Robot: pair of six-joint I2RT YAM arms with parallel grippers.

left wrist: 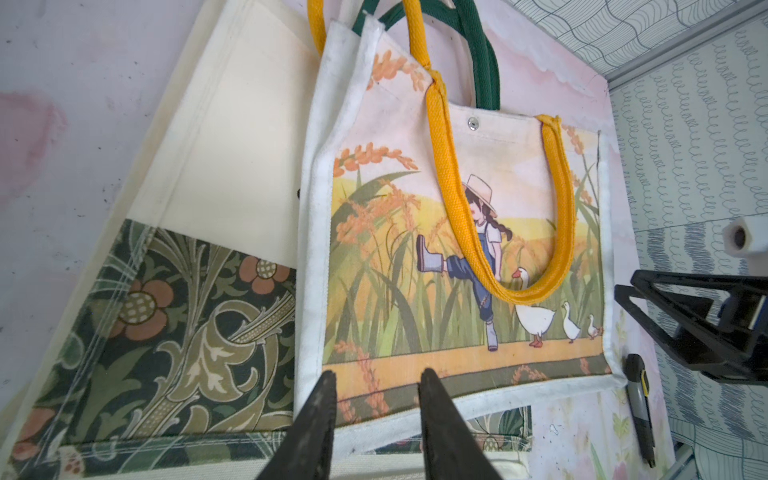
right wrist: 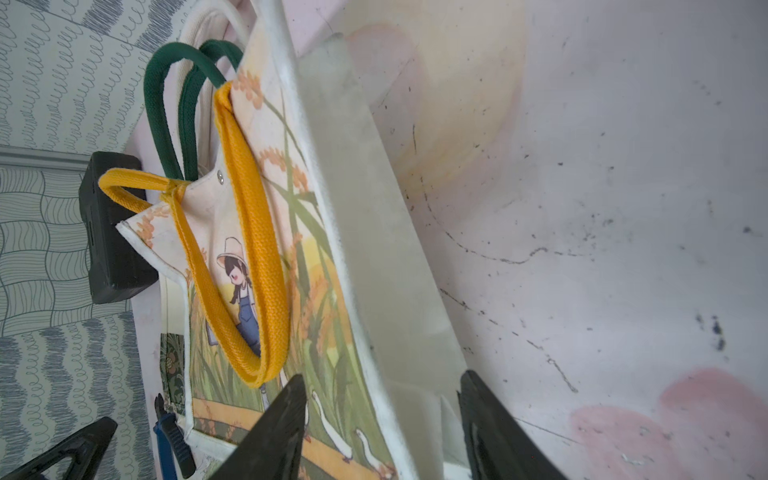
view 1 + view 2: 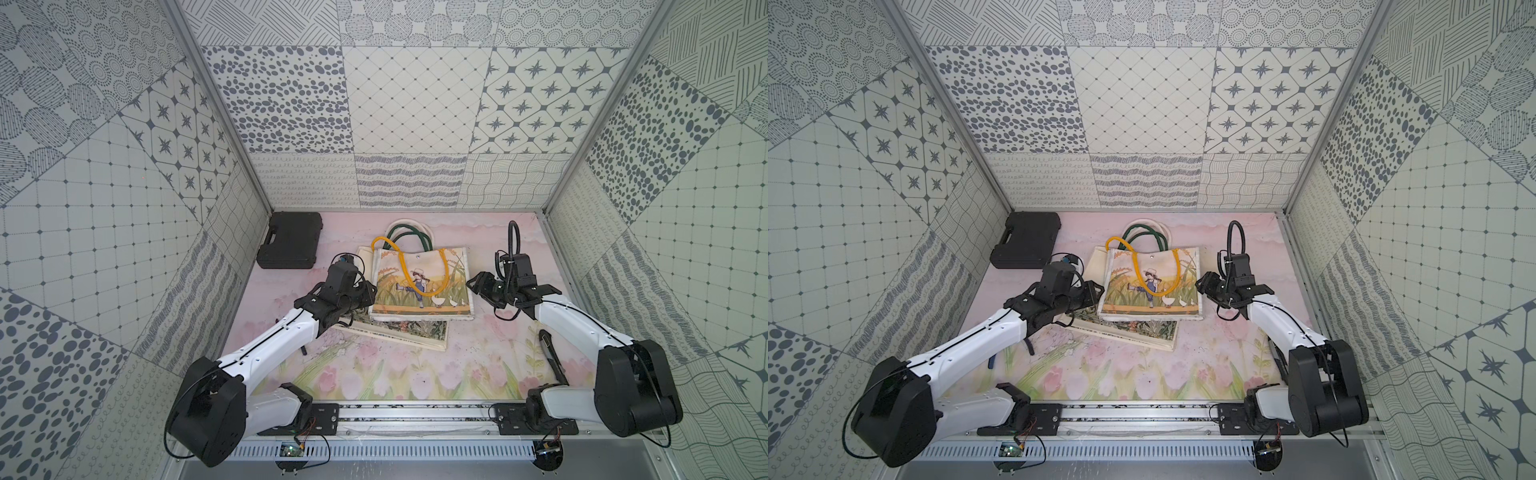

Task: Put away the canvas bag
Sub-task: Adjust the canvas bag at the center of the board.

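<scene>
My left gripper (image 1: 376, 388) is released. Its jaws stand apart over the near left corner of the bag (image 1: 457, 249), and the bag's white border lies flat and unpinched in the gap. My right gripper (image 2: 384, 382) is released too. Its jaws are spread wide across the bag's right edge, one over the geese on the print and the other out over the mat (image 2: 623, 208).

In both top views the bag (image 3: 419, 286) lies flat in the middle of the mat, toward the back, with its printed side up. My grippers sit at its left and right edges. One yellow handle (image 3: 419, 274) is folded down over the print, and the other loops up past the top left corner.

The bag rests on a floral bag (image 3: 399, 334), which sticks out along the near and left sides. Green handles (image 3: 409, 232) show beyond the bag's top, toward the back wall.

A black case (image 3: 289, 241) sits in the far left corner, apart from the bags. A knife (image 1: 640, 399) lies on the mat near the bag's near right corner.
</scene>
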